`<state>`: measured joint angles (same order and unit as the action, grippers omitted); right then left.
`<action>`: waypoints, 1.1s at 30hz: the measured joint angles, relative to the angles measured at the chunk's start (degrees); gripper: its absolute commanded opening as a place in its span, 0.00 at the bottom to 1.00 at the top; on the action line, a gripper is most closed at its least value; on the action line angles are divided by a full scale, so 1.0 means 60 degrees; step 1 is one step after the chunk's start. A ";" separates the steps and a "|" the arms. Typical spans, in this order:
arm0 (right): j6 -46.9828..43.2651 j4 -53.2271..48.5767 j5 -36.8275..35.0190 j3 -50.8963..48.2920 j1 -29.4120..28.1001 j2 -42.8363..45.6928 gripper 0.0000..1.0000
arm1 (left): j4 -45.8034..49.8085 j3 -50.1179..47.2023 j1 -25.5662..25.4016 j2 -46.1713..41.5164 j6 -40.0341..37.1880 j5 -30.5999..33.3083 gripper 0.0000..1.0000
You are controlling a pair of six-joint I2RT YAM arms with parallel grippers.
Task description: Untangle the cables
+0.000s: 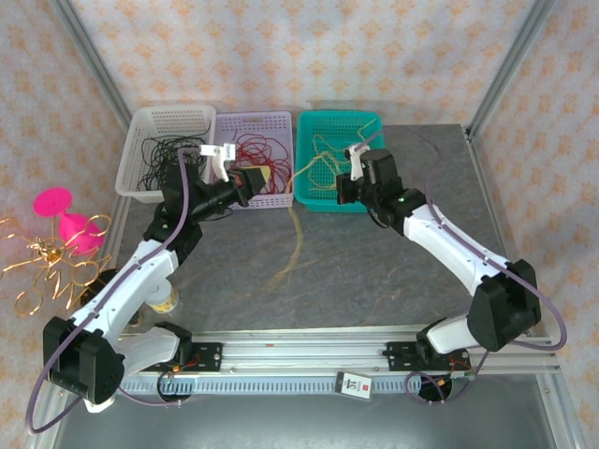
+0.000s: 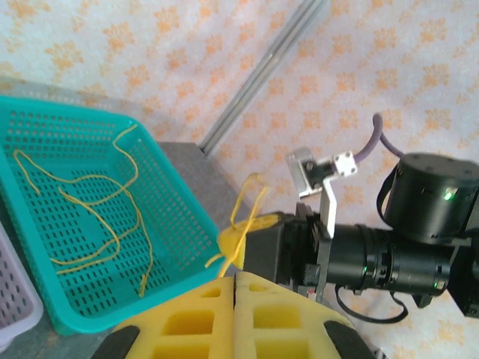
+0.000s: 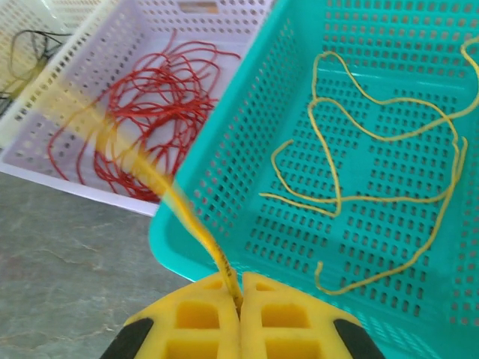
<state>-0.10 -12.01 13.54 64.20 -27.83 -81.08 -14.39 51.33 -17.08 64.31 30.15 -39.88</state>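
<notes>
Red cables (image 1: 255, 150) (image 3: 150, 97) lie looped in the lavender basket (image 1: 245, 198). Yellow cables (image 1: 329, 154) (image 3: 359, 187) (image 2: 90, 217) lie in the teal basket (image 1: 323, 204) (image 3: 224, 172) (image 2: 176, 209). My right gripper (image 1: 340, 187) (image 3: 241, 288) is shut on one yellow cable (image 3: 187, 209) at the teal basket's near left corner. That cable hangs between the arms down to the table (image 1: 297, 238). My left gripper (image 1: 265, 176) (image 2: 236, 278) is shut, well to the left of the right gripper. A yellow strand (image 2: 251, 206) runs down to its tips; whether it is pinched there is unclear.
A white basket (image 1: 131, 173) with thin black wires stands left of the lavender one. A golden curly wire ornament (image 1: 47, 267) and pink pieces (image 1: 70, 220) sit at the table's left edge. Metal frame posts (image 1: 89, 56) rise at the back corners.
</notes>
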 measured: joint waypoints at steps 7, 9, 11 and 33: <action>0.0423 -0.0007 0.0710 -0.0987 0.0022 0.0382 0.00 | -0.0532 0.0047 0.0018 0.0204 0.0284 0.0007 0.00; 0.0667 -0.0062 0.0703 -0.0885 0.0029 0.0477 0.00 | -0.0572 0.0044 0.0007 0.0342 0.0310 -0.0022 0.07; 0.0892 -0.0197 0.0710 -0.0514 0.0084 0.0466 0.00 | -0.0623 -0.0051 -0.0036 0.0390 0.0295 -0.0022 0.13; 0.2517 -0.2954 0.0747 0.5934 0.3614 -0.4364 0.00 | -0.0350 -0.1621 -0.0219 -0.0291 0.0197 0.0732 0.20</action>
<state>15.00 -29.74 18.02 99.81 -6.15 -107.26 -16.49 41.60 -18.39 62.57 31.33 -35.48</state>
